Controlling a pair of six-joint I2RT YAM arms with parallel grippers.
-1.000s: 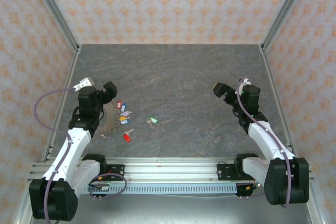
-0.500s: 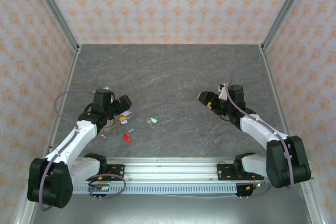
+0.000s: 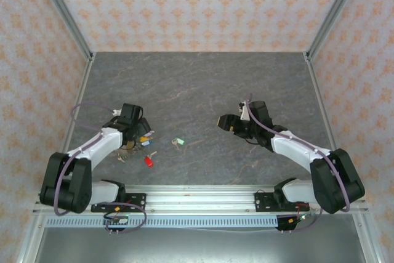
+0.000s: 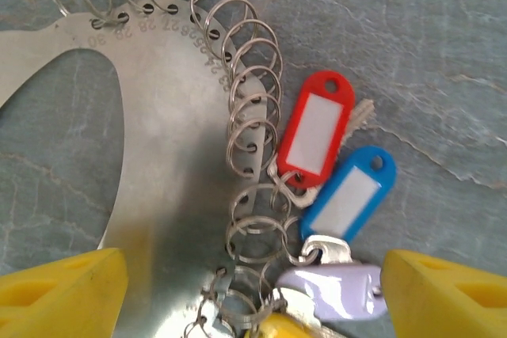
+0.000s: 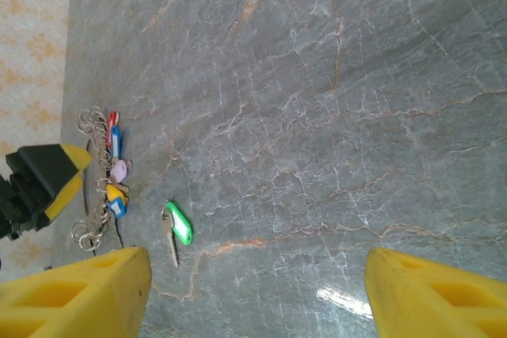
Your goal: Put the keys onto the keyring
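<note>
- Left wrist view: keyring (image 4: pixel 158 116) flat on surface (image 4: pixel 444 29), red-tag key (image 4: pixel 315 128) and blue-tag key (image 4: pixel 348 199) already on its rings; left hand (image 4: pixel 253 275) wide, holding nothing.
- Top external: green key (image 3: pixel 178 141) and loose red key (image 3: pixel 148 161) not yet ringed.
- Right hand (image 3: pixel 223 121) wide, empty, near green key.

We see bright, even light from above and soft shadows. A small white shine sits on the grey stone-look table (image 5: pixel 341 294). A dark shadow falls on the flat silver metal keyring plate (image 4: pixel 162 140). The yellow plastic fingertips (image 4: pixel 63 294) look blurry.
</note>
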